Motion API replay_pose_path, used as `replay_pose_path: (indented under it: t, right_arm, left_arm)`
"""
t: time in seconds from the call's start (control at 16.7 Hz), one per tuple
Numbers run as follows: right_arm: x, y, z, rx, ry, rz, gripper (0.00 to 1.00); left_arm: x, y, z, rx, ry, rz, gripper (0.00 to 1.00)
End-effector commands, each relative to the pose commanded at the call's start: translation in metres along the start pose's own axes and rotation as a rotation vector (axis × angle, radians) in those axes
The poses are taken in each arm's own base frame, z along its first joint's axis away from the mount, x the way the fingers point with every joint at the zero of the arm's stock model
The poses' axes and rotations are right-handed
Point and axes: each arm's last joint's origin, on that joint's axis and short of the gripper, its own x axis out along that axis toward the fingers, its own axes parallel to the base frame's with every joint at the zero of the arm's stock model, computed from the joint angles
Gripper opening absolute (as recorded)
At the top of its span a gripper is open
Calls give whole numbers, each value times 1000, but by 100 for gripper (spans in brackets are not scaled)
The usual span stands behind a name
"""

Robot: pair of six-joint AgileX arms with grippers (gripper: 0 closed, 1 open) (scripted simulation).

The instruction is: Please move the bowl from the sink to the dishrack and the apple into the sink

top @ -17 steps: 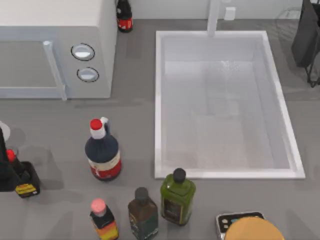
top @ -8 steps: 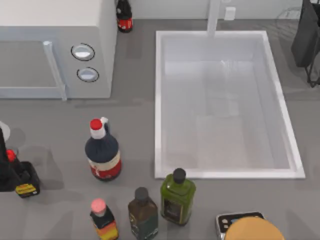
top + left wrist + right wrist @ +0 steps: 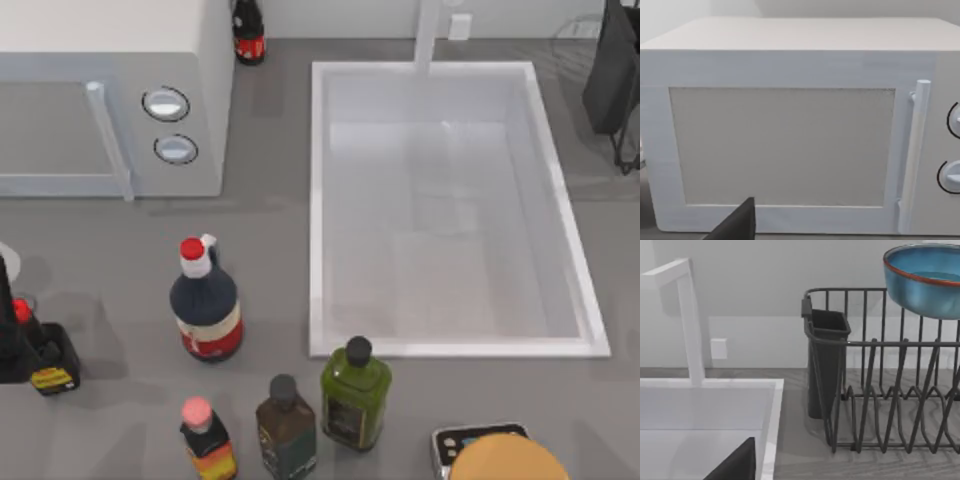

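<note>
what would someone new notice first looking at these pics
Probably the large white rectangular sink, bare inside, taking up the right half of the counter in the top view. Next, in the right wrist view, the glossy blue bowl with a reddish-brown rim sits at the top of the dark wire dishrack beside that sink. The white microwave with two round knobs fills the counter's far left corner, with a cluster of bottles nearer the front.

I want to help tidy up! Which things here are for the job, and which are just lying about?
For the job:
bowl, up at the dishrack
sink

Just lying about:
microwave
green bottle
red-capped dark bottle
tan-orange round thing
</note>
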Motion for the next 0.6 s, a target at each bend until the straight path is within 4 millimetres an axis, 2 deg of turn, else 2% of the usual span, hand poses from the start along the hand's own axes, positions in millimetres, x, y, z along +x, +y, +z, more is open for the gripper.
replay_pose_path:
  t: [0.3,0.6]
  right_arm:
    - [0,-1,5,-11,34,-12,100]
    - [10,-10,32,-71,309,-74,100]
  left_arm:
    - [0,0,0,0,0,0,100]
    - [0,0,0,0,0,0,100]
